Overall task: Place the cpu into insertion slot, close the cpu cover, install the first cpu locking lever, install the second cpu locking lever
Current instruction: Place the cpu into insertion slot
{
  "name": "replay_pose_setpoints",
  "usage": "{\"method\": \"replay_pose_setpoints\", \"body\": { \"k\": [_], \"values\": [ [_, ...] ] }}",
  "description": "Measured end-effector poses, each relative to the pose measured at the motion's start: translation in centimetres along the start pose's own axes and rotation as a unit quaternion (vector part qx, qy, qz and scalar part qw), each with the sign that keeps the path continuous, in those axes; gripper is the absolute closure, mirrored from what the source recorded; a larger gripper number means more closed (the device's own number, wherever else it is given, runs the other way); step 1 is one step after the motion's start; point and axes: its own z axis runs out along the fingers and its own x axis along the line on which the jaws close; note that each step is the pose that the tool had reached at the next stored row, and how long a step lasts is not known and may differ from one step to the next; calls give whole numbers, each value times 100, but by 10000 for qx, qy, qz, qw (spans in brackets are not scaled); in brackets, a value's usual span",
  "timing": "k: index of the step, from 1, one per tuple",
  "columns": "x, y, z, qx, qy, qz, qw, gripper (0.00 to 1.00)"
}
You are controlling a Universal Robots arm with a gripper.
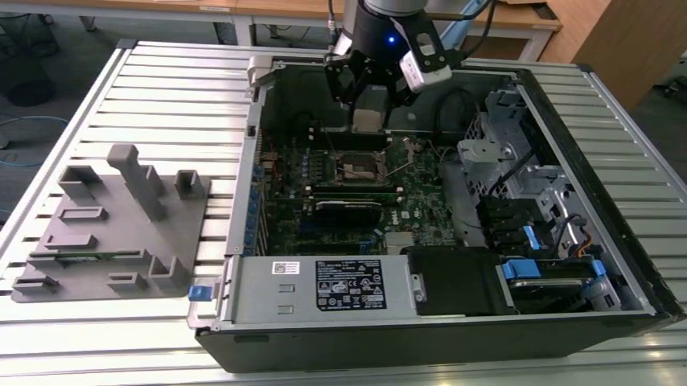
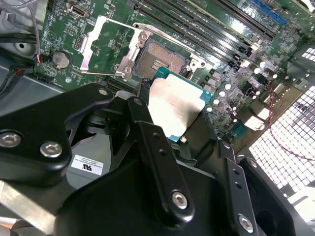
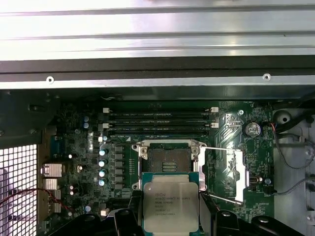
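**Cpu pinched in the jaws, just short of the open slot**

We see the cpu (image 3: 170, 206) pinched between the jaws by two opposite edges, with its dull metal top facing up. The slot (image 3: 166, 160) is bare: its dark centre shows in both wrist views, so nothing is seated yet.

What matters here is the offset between the two. In the first wrist view the cpu hangs just beside the slot, off one of its rims. It overlaps that rim only in the picture, and we judge it to be raised clear of the board. The slot lies beyond the cpu's free edge, the one no jaw covers. The cpu's edges run close to parallel with the slot's rim, so we judge there is little twist between them.

The cover (image 3: 237, 167) is swung back off the slot and sits beside a different rim from the one the cpu faces. A thin wire lever (image 3: 221, 148) runs from the slot towards the cover. In the exterior view the arm (image 1: 381, 36) stands above the slot.
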Motion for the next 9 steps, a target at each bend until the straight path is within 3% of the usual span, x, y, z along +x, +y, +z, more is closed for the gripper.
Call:
{"method": "replay_pose_setpoints", "body": {
  "k": [9],
  "values": [
    [0, -1, 18, 1, 0, 0, 10000, 46]
  ]
}}
